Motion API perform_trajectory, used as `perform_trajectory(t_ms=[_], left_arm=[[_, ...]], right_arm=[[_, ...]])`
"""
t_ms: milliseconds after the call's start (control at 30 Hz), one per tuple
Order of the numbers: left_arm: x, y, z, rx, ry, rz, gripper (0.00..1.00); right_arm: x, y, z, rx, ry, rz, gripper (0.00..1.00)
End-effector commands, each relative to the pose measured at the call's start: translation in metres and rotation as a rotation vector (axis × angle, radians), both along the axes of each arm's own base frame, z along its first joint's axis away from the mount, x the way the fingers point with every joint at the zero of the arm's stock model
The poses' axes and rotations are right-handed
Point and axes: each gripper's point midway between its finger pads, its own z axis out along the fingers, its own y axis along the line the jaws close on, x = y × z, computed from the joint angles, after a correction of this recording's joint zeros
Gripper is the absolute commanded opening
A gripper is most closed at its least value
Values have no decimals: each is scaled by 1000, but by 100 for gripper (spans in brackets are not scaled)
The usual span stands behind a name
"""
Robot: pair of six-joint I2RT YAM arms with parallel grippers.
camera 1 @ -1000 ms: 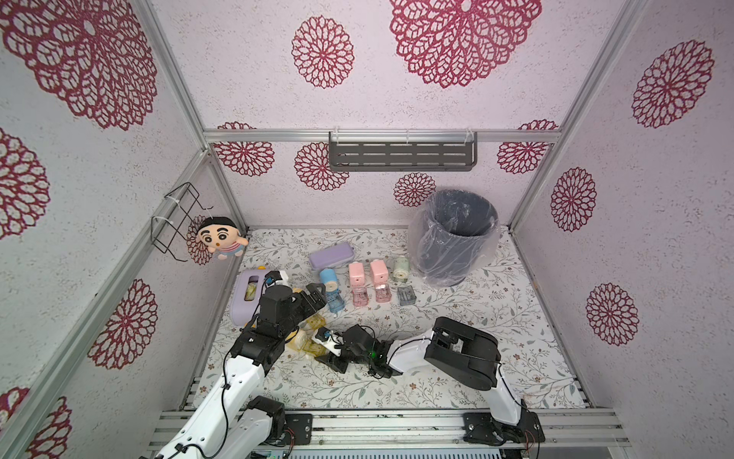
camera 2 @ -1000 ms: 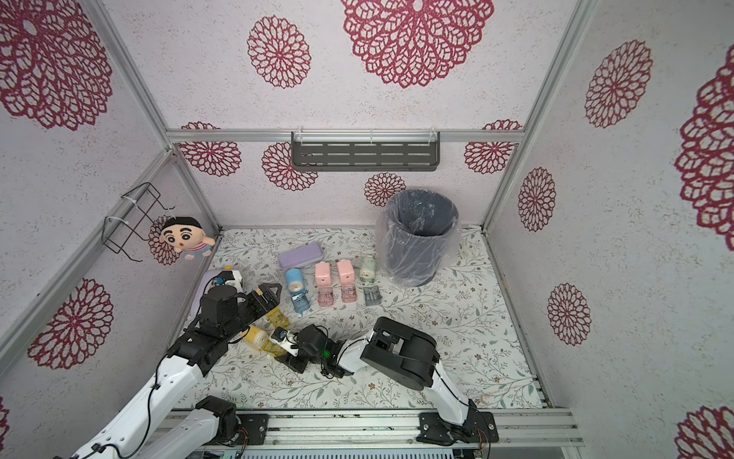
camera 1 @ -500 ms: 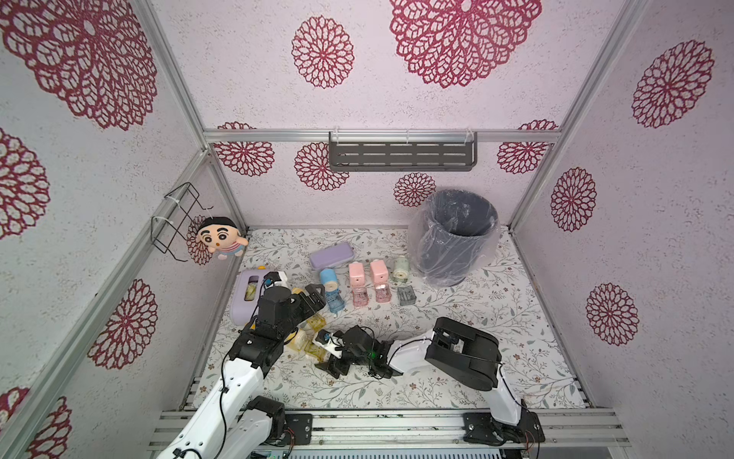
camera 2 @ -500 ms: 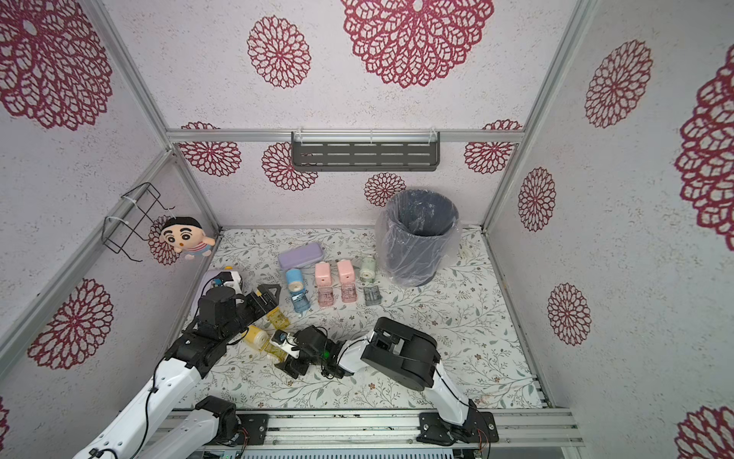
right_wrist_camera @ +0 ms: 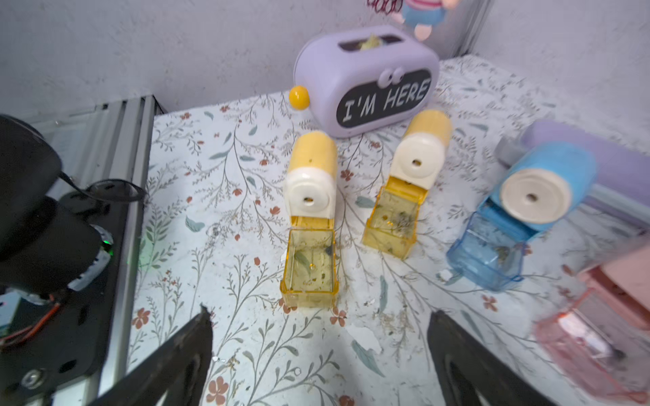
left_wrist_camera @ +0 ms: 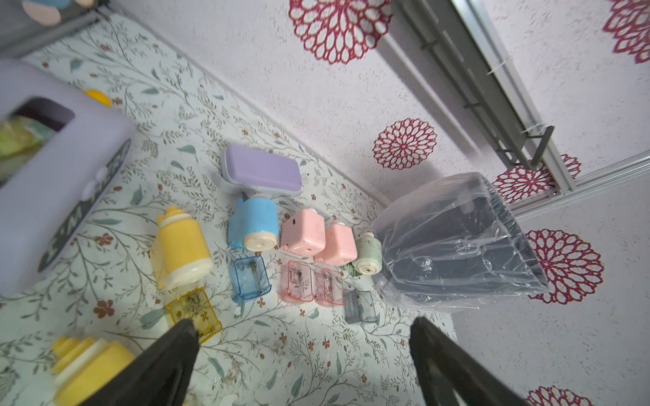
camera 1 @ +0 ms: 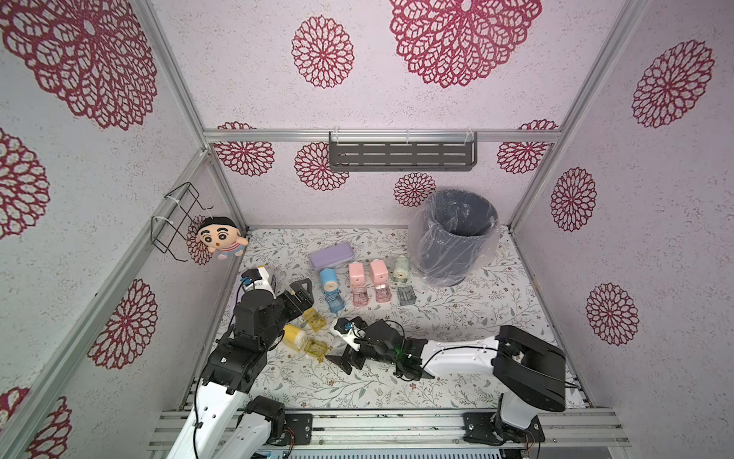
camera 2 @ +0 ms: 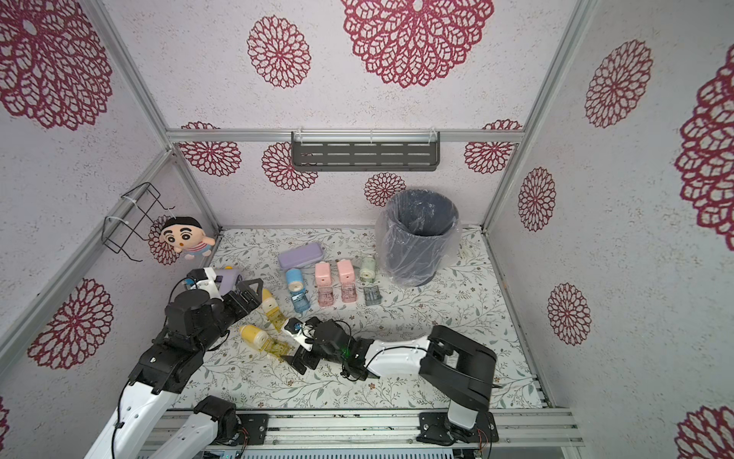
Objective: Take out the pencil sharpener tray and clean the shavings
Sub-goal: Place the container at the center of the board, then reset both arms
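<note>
Clear yellow tray [right_wrist_camera: 310, 269] — upright, just before its sharpener [right_wrist_camera: 311, 175] — tan shavings [right_wrist_camera: 388, 320] nearby.

I read just one text: "I'M HERE", white letters on the black oval panel of the purple box [right_wrist_camera: 365, 79], seen through the right wrist view. Nothing else legible.

**Trays out along the sharpener row**

The left gripper [left_wrist_camera: 302, 325] hangs over the floral counter [left_wrist_camera: 316, 355], jaws wide apart with nothing between them. One finger [left_wrist_camera: 169, 358] overlaps a corner of a yellow tray [left_wrist_camera: 195, 313]. The tray holds shavings [left_wrist_camera: 192, 300] and lies just before a yellow sharpener [left_wrist_camera: 181, 251]. Beyond lie a blue sharpener [left_wrist_camera: 253, 223] with a blue tray [left_wrist_camera: 249, 277], pink sharpeners [left_wrist_camera: 304, 232] with pink trays [left_wrist_camera: 299, 281], and a green sharpener [left_wrist_camera: 367, 255] just beside a lined bin [left_wrist_camera: 457, 246]. A purple case [left_wrist_camera: 262, 172] lies behind.
</note>
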Motion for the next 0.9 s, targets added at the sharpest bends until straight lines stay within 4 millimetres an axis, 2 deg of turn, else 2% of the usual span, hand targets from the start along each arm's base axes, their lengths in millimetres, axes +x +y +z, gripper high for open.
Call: perform_trajectory(t_ms=[0, 200, 267, 333, 467, 533, 633, 733, 867], left_arm=[[-14, 15, 15, 85, -31, 44, 97], [-30, 25, 45, 113, -150, 67, 97], [-31, 31, 46, 134, -160, 96, 97], [-27, 38, 43, 172, -168, 133, 97], [-10, 49, 25, 295, -145, 202, 97], [-1, 59, 11, 386, -118, 254, 97], [10, 73, -7, 519, -102, 319, 97], [14, 97, -28, 588, -62, 416, 97], [17, 128, -57, 607, 40, 499, 97]], right_arm=[[0, -20, 36, 34, -32, -50, 99], [-1, -57, 77, 69, -79, -115, 99], [1, -71, 87, 83, -105, -150, 99], [11, -89, 94, 83, -133, -230, 99], [46, -136, 100, 68, -168, -428, 99], [70, -169, 99, 45, -179, -559, 99], [91, -209, 99, 24, -210, -659, 99], [113, -260, 104, 37, -220, -816, 99], [129, -330, 101, 60, -263, -1021, 99]])
